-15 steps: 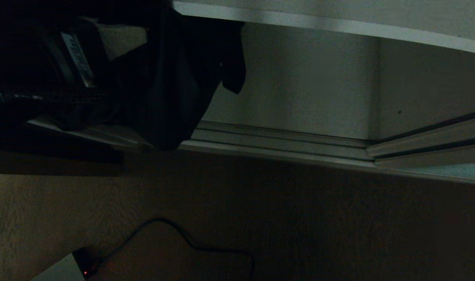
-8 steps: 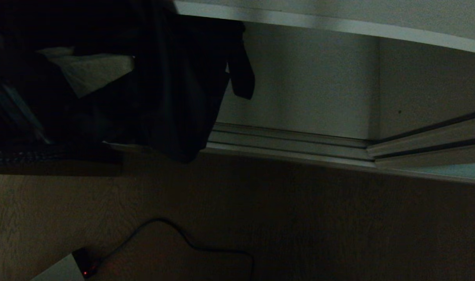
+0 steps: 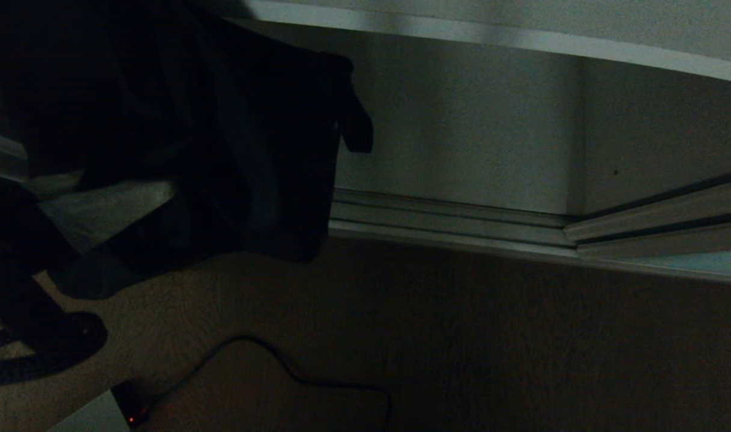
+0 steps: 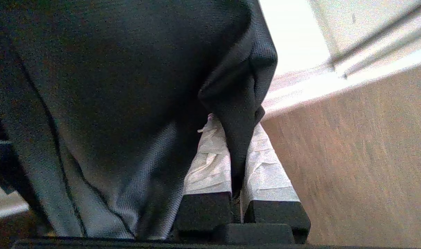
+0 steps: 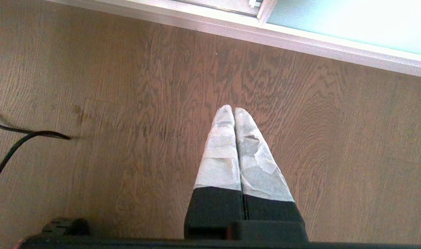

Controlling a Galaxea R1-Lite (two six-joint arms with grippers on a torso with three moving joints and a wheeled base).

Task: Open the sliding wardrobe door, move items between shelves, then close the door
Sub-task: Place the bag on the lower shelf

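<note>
A large black fabric item hangs at the left of the head view, in front of the open wardrobe, with a short flap sticking out on its right. My left gripper is shut on a fold of this fabric, pinched between its two white-taped fingers. A pale shelf edge runs across the top. The sliding wardrobe door shows as a strip of pale glass at the far right. My right gripper hangs shut and empty over the wooden floor.
The ridged metal floor track runs along the wardrobe's foot. A black cable curls over the wooden floor to a small box with a red light. The door's glass and the cable also show from the right wrist.
My left gripper has come down and leftward in the head view, out from the wardrobe, carrying the black fabric lower. The right arm has not moved.
</note>
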